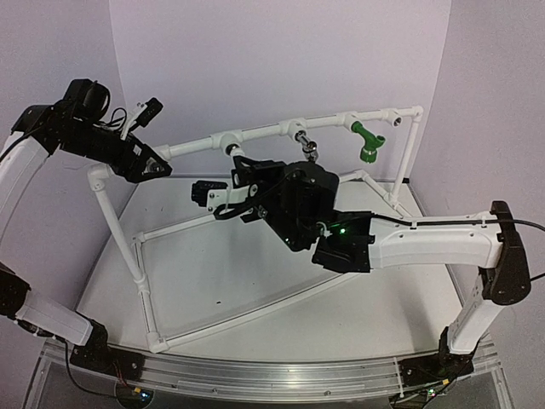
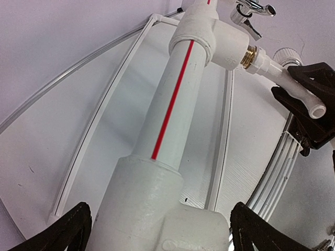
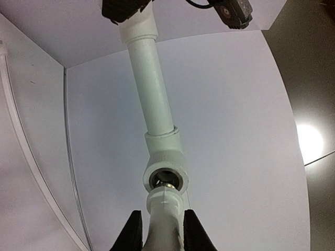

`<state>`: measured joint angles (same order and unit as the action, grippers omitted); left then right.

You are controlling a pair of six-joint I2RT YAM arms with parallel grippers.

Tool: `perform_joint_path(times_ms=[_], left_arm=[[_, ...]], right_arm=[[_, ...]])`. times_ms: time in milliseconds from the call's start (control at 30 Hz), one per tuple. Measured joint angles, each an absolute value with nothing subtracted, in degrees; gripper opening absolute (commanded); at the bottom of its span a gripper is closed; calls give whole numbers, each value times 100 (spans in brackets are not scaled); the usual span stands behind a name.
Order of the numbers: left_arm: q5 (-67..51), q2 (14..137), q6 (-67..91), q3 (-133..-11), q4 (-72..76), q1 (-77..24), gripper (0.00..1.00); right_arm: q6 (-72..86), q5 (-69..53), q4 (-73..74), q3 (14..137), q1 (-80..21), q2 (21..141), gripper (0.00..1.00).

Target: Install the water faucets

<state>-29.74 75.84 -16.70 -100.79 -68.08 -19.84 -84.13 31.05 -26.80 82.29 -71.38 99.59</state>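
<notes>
One broad white table (image 1: 255,281) carries a frame of white plastic pipe (image 1: 260,132). The frame has a flat rectangle of thin tubes below and a raised top rail held up on posts at either end. Two white-and-black arms reach over it. The left arm (image 1: 25,162) comes in high from the left, and the right arm (image 1: 434,243) stretches across from the right towards the middle of the rail.

The left gripper (image 1: 156,167) sits at the rail's left end. Its black fingers (image 2: 68,230) stand wide apart on either side of a chunky white pipe fitting (image 2: 152,209). Whether the pads touch the fitting cannot be told.

The right gripper (image 3: 162,230) is clamped on a small white plastic faucet (image 2: 285,76) with a stubby body and a round open spout. The faucet's brass threaded end (image 2: 251,55) meets the round mouth of a white tee socket (image 3: 165,157) on the rail. How far the thread is in cannot be told.

Further right on the same rail a small chrome metal faucet (image 1: 308,149) hangs from its own socket. Beyond it, near the right post, hangs a small green plastic faucet (image 1: 368,143).
</notes>
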Motion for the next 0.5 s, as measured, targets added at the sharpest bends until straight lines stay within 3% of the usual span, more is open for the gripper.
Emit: perform_joint_path(times_ms=[500], left_arm=[[-2960, 7592, -1667, -10079, -6842, -1986, 90]], right_arm=[[-8462, 2927, -2814, 8372, -7106, 10117, 0]])
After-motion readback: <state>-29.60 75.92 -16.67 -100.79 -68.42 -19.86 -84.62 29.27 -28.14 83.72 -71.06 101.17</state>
